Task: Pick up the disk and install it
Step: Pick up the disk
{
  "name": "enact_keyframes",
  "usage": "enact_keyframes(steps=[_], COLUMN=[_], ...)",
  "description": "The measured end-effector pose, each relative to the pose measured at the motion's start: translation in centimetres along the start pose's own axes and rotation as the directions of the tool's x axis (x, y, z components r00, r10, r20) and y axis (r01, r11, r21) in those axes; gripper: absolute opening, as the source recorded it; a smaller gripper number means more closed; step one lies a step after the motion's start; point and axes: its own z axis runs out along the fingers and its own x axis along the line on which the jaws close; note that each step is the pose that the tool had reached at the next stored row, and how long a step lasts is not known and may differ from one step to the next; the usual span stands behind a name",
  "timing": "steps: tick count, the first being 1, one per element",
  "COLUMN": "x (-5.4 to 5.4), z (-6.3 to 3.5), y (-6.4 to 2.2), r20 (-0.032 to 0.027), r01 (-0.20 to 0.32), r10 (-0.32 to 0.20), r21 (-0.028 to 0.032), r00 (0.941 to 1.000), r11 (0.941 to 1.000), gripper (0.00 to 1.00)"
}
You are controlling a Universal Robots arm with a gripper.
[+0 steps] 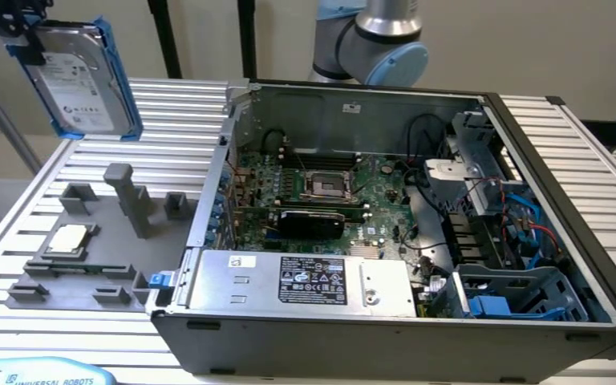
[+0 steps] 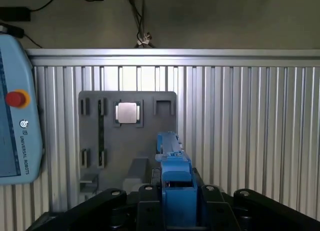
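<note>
While the fingers (image 2: 211, 205) clamp its blue frame, the disk (image 1: 78, 80) hangs upright over the bench (image 1: 171, 98), apart from the open computer (image 1: 394, 341); likely stiff, weighty, shock-sensitive, best held by the frame's edges.

"UNIVERSAL ROBOTS" on the teach pendant (image 2: 20, 121)

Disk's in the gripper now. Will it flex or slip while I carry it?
Probably rigid: the disk is a metal slab, hanging unbent. Likely heavy for its size. The gripper holds only its upper end by the blue carrier, so smooth plastic might slip or pivot.
</note>
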Motion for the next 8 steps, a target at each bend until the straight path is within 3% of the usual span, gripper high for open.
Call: enact_keyframes(steps=[8], x=[0.0], z=[-1.61], y=[-3.64], r20=[0.0098], r01=[0.0], r10=[0.0], r21=[-0.0001], r00=[1.0], r11=[1.0], gripper=[0.33])
